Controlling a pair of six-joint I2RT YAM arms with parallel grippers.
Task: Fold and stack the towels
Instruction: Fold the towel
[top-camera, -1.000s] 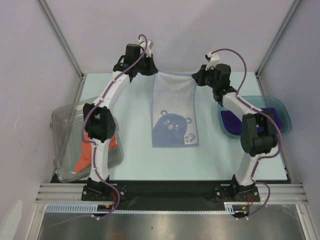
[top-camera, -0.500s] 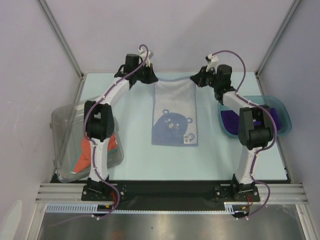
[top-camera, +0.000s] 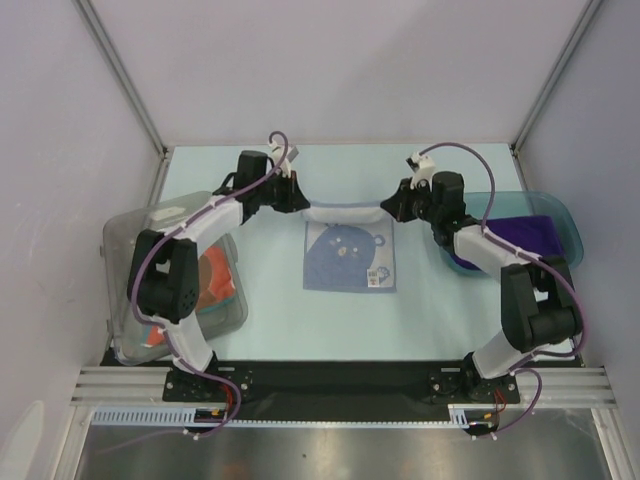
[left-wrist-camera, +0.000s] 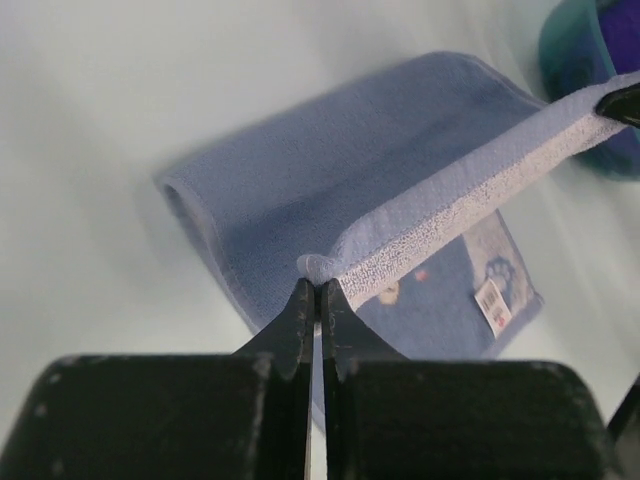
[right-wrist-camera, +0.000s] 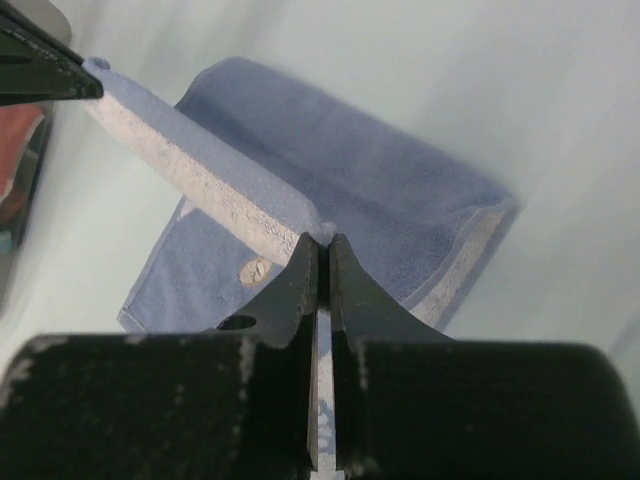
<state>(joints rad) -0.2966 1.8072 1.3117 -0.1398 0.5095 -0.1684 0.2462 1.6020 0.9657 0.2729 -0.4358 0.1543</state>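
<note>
Light blue towel (top-camera: 349, 258) | doubled over, bear print | left fingers (left-wrist-camera: 298, 318), right fingers (right-wrist-camera: 305, 282) pinch hem

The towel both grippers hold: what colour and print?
Light blue towel with a darker blue bear-face print, best seen in the top external view.

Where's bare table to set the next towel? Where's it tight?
Bare table: the near strip between the blue towel and the arm bases, and the far strip behind both arms up to the back wall. Crowded: centre, where left fingers and right fingers pinch the towel's raised edge; bin left, tray right.
</note>
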